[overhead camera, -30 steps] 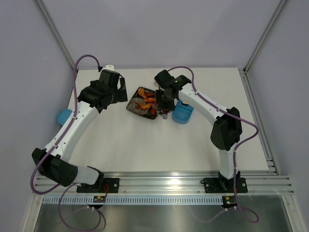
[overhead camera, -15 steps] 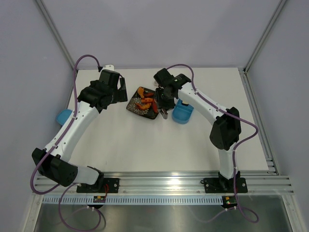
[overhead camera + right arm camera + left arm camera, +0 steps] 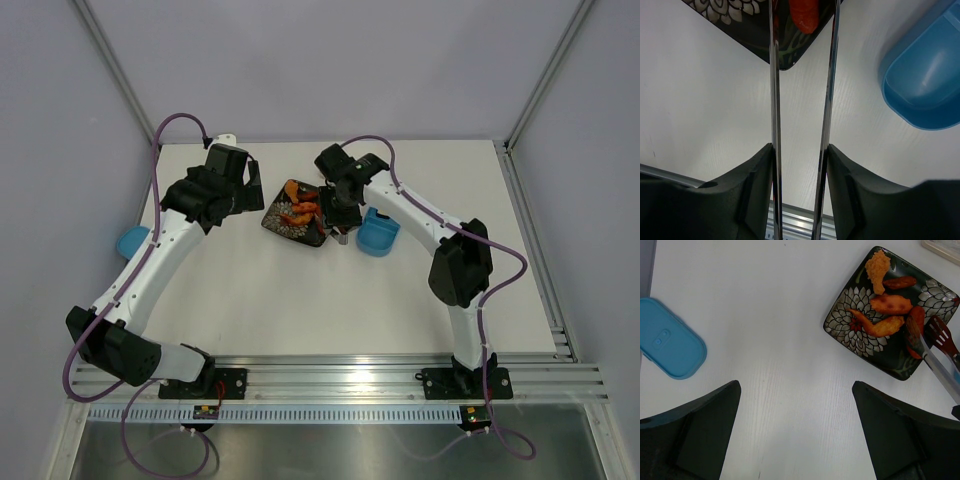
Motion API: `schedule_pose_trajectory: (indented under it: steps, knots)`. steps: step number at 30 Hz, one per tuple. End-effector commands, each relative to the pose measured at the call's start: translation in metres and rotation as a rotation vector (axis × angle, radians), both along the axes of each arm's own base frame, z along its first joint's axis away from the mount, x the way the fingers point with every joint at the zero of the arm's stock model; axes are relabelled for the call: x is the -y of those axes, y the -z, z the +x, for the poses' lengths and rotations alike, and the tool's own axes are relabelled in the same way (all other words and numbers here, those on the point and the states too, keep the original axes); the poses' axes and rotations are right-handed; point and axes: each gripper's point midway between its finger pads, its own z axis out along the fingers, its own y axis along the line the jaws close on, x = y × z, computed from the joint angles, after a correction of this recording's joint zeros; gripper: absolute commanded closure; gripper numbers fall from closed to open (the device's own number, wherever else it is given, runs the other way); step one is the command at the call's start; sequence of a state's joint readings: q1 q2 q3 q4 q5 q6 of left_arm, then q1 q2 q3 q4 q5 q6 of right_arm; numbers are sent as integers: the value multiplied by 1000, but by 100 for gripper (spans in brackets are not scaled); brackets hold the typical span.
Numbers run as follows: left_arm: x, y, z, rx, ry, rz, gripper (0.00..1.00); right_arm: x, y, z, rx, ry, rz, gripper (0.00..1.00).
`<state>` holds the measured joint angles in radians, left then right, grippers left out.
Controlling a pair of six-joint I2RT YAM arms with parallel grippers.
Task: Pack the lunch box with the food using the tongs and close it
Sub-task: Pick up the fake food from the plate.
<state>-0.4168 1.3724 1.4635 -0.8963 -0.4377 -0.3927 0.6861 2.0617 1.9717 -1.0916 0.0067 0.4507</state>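
right gripper (image 3: 800, 150) clamped on the tongs (image 3: 774, 100): its two black fingers (image 3: 755, 190) press from the outside on the two slim silver arms. the arms run away from the wrist side by side with a gap between them. in the right wrist view a red piece of food (image 3: 804, 12) shows in the gap at the far end of the arms, over the corner of the plate (image 3: 782, 57). the left wrist view shows the slotted tips lying by that red piece. whether it is pinched cannot be told.

the plate is black and square with white flower marks, and sits near the middle of the white table (image 3: 300, 300). several orange and red pieces lie on it.

the lunch box (image 3: 925, 85) is a light-blue tub with rounded corners. it stands open on the table just to the right of the plate, apart from the tongs.

left gripper (image 3: 796, 390) is spread wide with nothing between its fingers. it hangs above bare table, with the plate to one side of its view and the lid (image 3: 670, 345) to the other. the matching blue lid lies flat at the left edge of the table, well apart from the lunch box. in the top view the left arm partly hides it.
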Motion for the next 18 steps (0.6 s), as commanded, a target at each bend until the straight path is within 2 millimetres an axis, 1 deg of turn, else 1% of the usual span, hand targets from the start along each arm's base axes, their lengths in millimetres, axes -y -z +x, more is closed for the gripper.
schedule_pose_trajectory:
  steps: [1, 7, 12, 18]
  knots:
    - [4, -14, 9, 57, 2, -26, 1, -5, -2, -3, 9, -30, -6, 50]
    - [4, -14, 10, 58, 3, -28, 1, -1, -2, -1, 32, -39, -58, 54]
    - [4, -12, 10, 54, 3, -26, 1, 4, -1, 2, 66, -53, -133, 55]
    - [3, -12, 9, 55, 0, -25, 1, 2, 5, 2, 56, -60, -137, 49]
